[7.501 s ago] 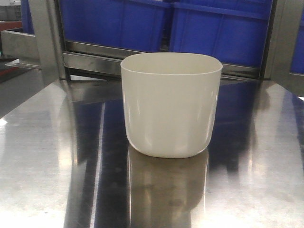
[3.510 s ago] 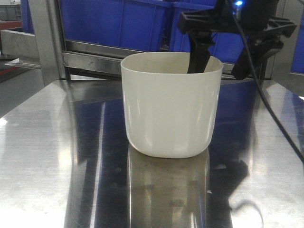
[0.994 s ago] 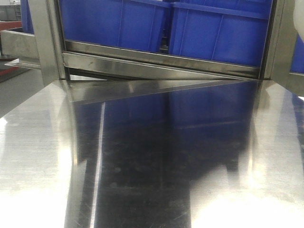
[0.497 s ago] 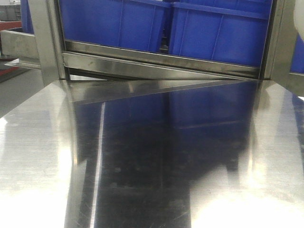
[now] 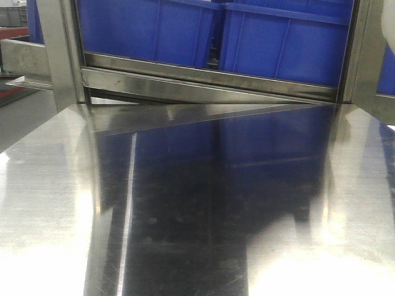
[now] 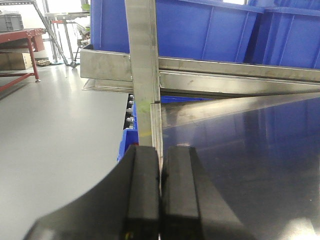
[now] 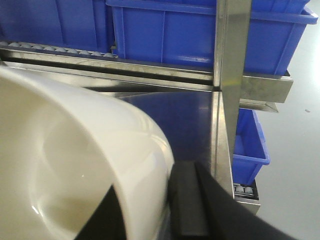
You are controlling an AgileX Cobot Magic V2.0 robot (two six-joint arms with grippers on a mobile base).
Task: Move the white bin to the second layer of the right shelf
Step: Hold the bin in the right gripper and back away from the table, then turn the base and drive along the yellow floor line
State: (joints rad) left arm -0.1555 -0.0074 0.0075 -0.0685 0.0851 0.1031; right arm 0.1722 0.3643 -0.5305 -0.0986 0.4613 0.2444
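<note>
Plain, glossy cream white bin against the right gripper, whose fingers are black. Beyond the gripper: solid blue crates; silvery tabletop mirroring blue.

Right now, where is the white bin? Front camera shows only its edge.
The right wrist view shows it: the white bin fills the lower left, its wall pinched by the right gripper, above the steel tabletop, before the blue crates.
</note>
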